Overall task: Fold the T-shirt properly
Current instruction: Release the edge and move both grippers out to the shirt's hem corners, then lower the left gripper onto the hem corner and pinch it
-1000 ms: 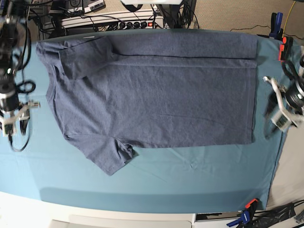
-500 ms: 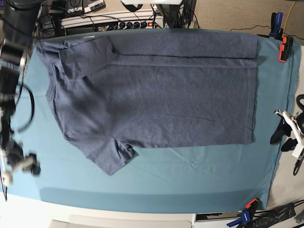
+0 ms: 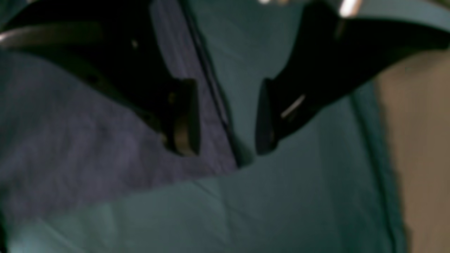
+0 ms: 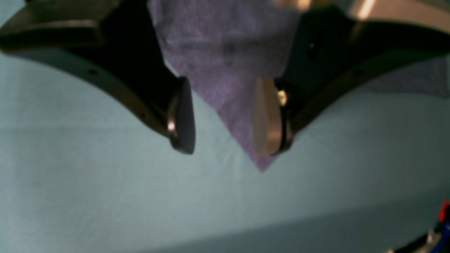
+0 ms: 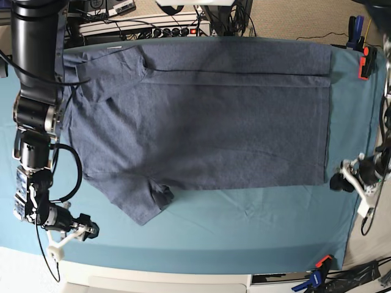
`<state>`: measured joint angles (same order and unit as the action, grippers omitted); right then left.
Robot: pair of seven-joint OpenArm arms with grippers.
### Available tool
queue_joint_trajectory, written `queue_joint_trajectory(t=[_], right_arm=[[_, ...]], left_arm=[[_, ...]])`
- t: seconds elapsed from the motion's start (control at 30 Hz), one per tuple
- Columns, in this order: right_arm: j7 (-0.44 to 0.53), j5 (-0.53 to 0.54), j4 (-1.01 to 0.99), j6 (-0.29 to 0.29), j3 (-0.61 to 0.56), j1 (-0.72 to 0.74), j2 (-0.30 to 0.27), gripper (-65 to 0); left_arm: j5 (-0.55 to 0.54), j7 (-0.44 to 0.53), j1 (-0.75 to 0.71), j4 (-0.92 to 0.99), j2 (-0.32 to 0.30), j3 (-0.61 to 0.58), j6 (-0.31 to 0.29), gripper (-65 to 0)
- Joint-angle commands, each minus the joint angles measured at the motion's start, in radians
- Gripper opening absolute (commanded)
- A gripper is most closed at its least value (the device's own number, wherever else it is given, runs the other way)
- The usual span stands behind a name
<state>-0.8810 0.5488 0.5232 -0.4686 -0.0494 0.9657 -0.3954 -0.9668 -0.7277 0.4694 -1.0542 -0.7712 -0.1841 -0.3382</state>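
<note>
The dark blue-grey T-shirt (image 5: 201, 122) lies flat on the teal table cloth (image 5: 244, 232), its far edge folded over. In the base view its collar end is at the left and its hem at the right. My left gripper (image 5: 339, 180) hovers open just right of the near hem corner (image 3: 232, 160). In the left wrist view that corner shows between the open fingers (image 3: 182, 119). My right gripper (image 5: 78, 234) stands open at the near left, apart from the near sleeve (image 5: 143, 204). Beyond its open fingers (image 4: 267, 116), the right wrist view shows the sleeve's tip (image 4: 260, 163).
An orange clamp (image 5: 366, 61) holds the cloth at the far right and a blue-and-orange clamp (image 5: 317, 271) at the near right. A power strip and cables (image 5: 153, 27) run behind the table. The cloth's right edge (image 5: 357, 213) is close to my left gripper.
Both arms have swung toward the table's near side. The left gripper came down to the near hem corner. The right gripper dropped to the near left, short of the sleeve. The shirt has not moved.
</note>
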Motion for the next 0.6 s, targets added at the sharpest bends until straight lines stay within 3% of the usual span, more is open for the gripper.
queue_joint_trajectory(t=[0.0,0.3,0.57], right_arm=[[0.019,0.014,0.018,-0.005,0.003,0.045,-0.009,-36.6],[0.021,0.006,0.018,-0.006,0.003,0.045,-0.006,-36.6],[0.013,-0.024,0.018,-0.006,0.003,0.045,-0.006,-36.6]], left_arm=[[-0.041,0.010,0.063,0.056,0.002,0.010,-0.005,-39.3],[-0.171,-0.044,0.338,0.625,0.156,0.010,-0.084,-39.3],[-0.152,-0.059,0.370,0.756,0.237,0.010,-0.093,-39.3]])
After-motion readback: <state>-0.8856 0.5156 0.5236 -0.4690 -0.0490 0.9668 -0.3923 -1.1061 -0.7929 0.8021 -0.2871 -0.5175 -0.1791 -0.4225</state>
